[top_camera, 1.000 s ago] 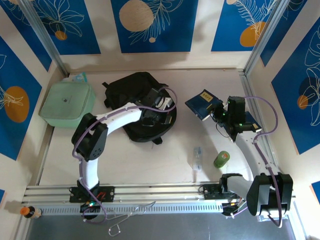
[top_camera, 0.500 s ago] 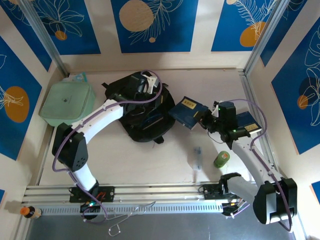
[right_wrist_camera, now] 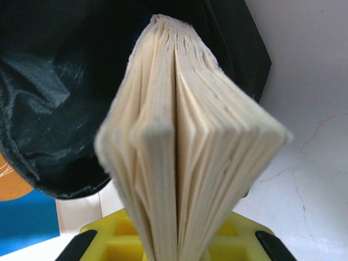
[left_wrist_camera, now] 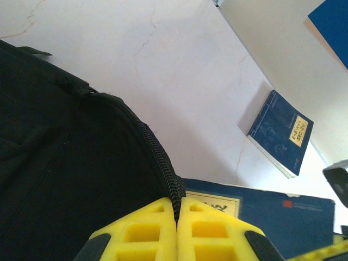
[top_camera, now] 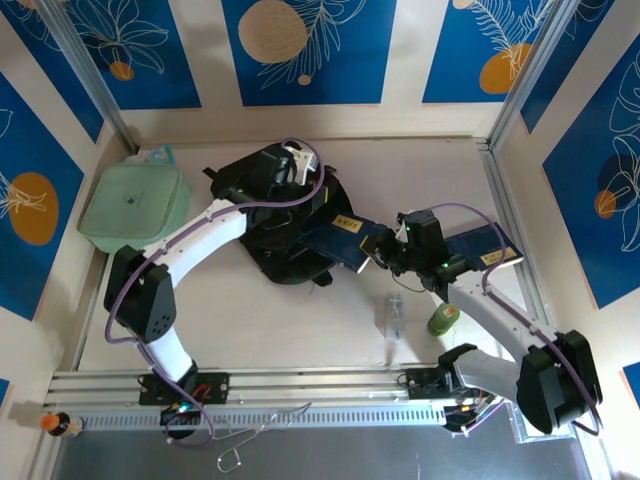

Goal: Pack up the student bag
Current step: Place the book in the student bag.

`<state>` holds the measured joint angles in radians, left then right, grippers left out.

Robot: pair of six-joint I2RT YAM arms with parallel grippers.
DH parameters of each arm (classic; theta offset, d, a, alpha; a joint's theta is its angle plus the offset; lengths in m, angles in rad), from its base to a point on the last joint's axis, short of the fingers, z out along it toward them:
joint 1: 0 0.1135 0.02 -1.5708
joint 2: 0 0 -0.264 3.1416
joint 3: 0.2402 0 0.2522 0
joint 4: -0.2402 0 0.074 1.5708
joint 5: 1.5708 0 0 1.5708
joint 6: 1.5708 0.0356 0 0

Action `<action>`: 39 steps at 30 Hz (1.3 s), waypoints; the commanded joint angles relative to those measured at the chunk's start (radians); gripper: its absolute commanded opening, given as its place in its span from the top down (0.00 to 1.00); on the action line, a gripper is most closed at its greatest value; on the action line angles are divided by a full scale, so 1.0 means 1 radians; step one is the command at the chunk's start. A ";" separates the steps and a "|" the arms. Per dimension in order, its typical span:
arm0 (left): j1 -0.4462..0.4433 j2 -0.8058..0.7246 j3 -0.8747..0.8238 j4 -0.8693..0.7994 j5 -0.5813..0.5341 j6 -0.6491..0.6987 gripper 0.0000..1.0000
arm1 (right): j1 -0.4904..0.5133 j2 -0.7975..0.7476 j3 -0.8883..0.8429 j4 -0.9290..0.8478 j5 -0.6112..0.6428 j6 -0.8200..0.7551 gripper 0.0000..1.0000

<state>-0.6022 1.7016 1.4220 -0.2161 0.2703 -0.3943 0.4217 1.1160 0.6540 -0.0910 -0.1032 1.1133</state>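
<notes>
Top view: large black soft fabric backpack is lying on the pale counter, centre-left, opening facing right. Left pincer is sitting at the bag's upper rim, apparently lifting it. Right pincer is carrying a dark blue hardcover book with a yellow label, its far end just reaching over the bag's mouth. A second blue book is lying on the counter behind the right arm. Pale green square lidded container is sitting well left; green cylinder and small clear bottle are sitting near the front.

Left wrist: yellow fingers are pressing together on the bag's zip edge, so this pincer is clamped on the backpack. The carried book is showing just below, the second book farther off.

Right wrist: pincer is clamped on the book, page edges fanning toward the camera, the bag's dark lining opening behind it.

Risks, my judgement: the pages are splaying, so the grip looks like it is biting the covers unevenly; the book could twist or slip as it is pushed in. Its leading corner could catch the zip rim or lining and drag the soft bag instead of entering. If the fabric slips from the left grip, the mouth could collapse onto the book.
</notes>
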 commanded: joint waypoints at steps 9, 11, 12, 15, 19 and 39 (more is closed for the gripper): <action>-0.004 -0.028 0.018 0.067 0.083 -0.010 1.00 | 0.087 0.226 0.163 0.135 0.050 0.046 1.00; -0.004 -0.034 0.018 0.070 0.078 -0.013 1.00 | 0.108 0.277 0.195 0.137 0.089 0.061 1.00; -0.004 -0.037 0.018 0.070 0.075 -0.015 1.00 | 0.114 0.298 0.207 0.143 0.099 0.072 1.00; -0.004 -0.044 0.020 0.070 0.067 -0.018 1.00 | 0.140 0.369 0.249 0.141 0.162 0.110 1.00; -0.004 -0.045 0.022 0.072 0.055 -0.027 1.00 | 0.167 0.472 0.303 0.150 0.230 0.181 1.00; 0.113 -0.084 -0.037 0.150 0.082 -0.148 1.00 | 0.250 0.728 0.452 0.262 0.226 0.283 0.62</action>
<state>-0.4999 1.6630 1.3979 -0.1402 0.3161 -0.5240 0.6765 1.8889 1.1278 0.1505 0.1413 1.4117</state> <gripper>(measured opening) 0.054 0.370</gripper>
